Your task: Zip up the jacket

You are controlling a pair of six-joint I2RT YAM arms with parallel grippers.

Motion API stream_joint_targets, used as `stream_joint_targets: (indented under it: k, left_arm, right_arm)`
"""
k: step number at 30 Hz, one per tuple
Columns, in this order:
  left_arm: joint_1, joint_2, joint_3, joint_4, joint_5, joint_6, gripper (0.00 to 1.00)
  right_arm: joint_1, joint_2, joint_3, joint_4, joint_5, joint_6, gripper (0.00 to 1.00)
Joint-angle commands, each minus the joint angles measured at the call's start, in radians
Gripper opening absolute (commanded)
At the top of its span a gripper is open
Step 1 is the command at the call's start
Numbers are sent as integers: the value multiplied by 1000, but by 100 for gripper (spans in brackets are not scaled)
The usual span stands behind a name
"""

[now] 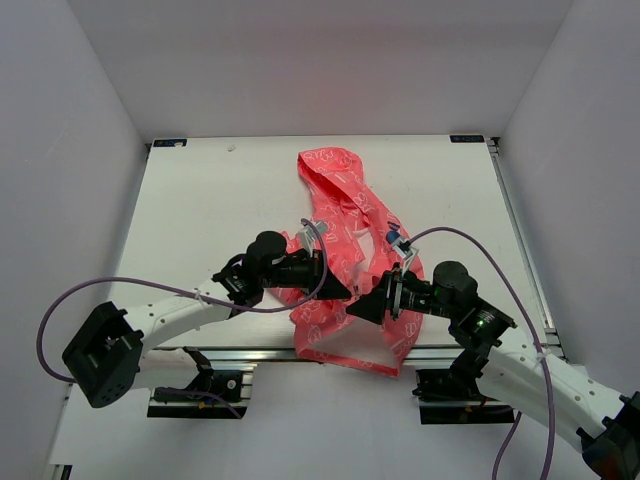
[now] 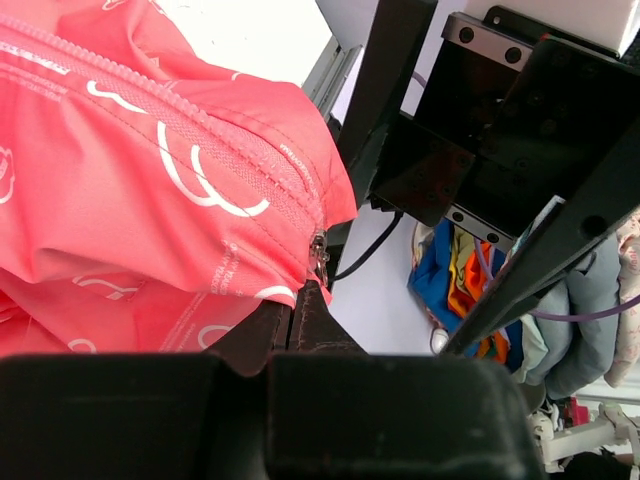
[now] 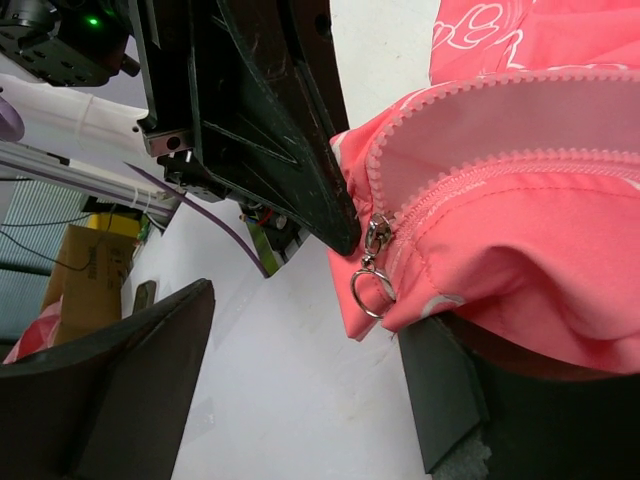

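The coral-pink jacket (image 1: 345,250) lies crumpled down the middle of the table, its lower end hanging over the near edge. My left gripper (image 1: 340,285) is shut on the jacket's hem just below the zipper slider (image 2: 320,250); its fingertips (image 2: 300,305) pinch the fabric (image 2: 150,180). My right gripper (image 1: 356,308) is open right beside it. In the right wrist view the jacket (image 3: 520,210) drapes over the right finger (image 3: 440,390), and the slider's metal pull ring (image 3: 368,292) hangs free between the open fingers of the right gripper (image 3: 308,320). The left gripper's black finger (image 3: 290,150) touches the fabric by the slider.
An aluminium rail (image 1: 250,355) runs along the table's near edge. White walls enclose the table on three sides. Purple cables (image 1: 160,290) loop from both arms. A pile of coloured cloth (image 2: 465,280) lies below, off the table.
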Motion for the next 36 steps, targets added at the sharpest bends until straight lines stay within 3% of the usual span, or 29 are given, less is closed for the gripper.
stream_joint_targets:
  k: [1, 3, 13, 17, 36]
  left_arm:
    - [2, -45, -10, -13, -21, 23, 0]
    - [2, -48, -15, -18, -24, 24, 0]
    - [3, -52, -15, -24, -10, 41, 0]
    - [0, -50, -13, -22, -6, 41, 0]
    - [0, -56, -24, -2, -3, 21, 0]
  right_arm:
    - [4, -12, 13, 28, 6, 8, 75]
    - [4, -10, 16, 22, 3, 9, 71]
    - [5, -44, 44, -52, 63, -12, 74]
    - [5, -39, 35, -9, 32, -9, 74]
    - [5, -30, -11, 70, -14, 27, 60]
